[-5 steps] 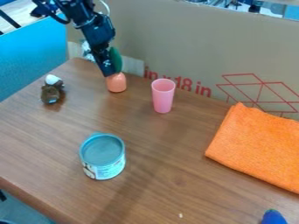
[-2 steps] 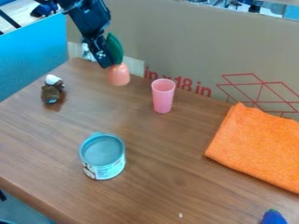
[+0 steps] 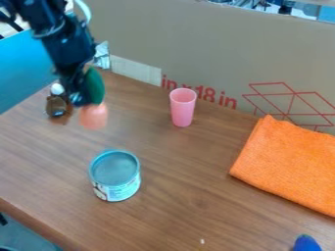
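Shifted leftward in the view and toward the camera since the earlier frame, away from the cardboard wall (image 3: 216, 54), with the salmon-coloured toy (image 3: 93, 116) carried along in the tool (image 3: 80, 99). Pinching that toy now, with its green top (image 3: 95, 86) upright along the tool's right side in the view and its salmon body just below the tips. Blurred at the lower edge, so cannot tell how high above the table (image 3: 196, 196).

Just left of the tool, partly behind it, a brown toy with a white top (image 3: 58, 107). Behind the tool, against the wall, a crumpled silvery thing (image 3: 102, 55). Well to the right of the tool, an upright pink cup (image 3: 182, 110). Nearer the camera than the tool and slightly right, an upright can (image 3: 115, 171). Farthest right, a folded orange cloth (image 3: 288, 164); nearer the camera, a blue thing (image 3: 305, 243) at the view's bottom edge.
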Controlling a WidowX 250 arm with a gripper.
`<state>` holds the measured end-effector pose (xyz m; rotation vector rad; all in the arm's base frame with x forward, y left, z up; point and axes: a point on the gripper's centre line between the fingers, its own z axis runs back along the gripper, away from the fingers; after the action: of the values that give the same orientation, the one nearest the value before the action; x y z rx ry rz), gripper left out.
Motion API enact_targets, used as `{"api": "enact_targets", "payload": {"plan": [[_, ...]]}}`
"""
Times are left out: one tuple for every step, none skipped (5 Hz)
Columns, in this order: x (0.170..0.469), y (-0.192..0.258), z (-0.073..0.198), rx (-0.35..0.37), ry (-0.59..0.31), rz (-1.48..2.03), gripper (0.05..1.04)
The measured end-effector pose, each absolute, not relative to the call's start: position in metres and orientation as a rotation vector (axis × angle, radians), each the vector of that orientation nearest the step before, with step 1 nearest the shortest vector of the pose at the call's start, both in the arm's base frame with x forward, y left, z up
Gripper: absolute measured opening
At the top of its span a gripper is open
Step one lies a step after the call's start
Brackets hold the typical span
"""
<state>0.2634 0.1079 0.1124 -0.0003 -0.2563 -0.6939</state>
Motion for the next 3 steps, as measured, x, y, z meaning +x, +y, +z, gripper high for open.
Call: {"api": "enact_targets", "payload": {"plan": [[0.223,0.112,0.108,0.024,-0.239,-0.625,0.173],[0.203,0.126,0.097,0.026,-0.235,-0.519,0.173],[0.195,0.144,0.087,0.025,-0.263,-0.410,0.173]]}}
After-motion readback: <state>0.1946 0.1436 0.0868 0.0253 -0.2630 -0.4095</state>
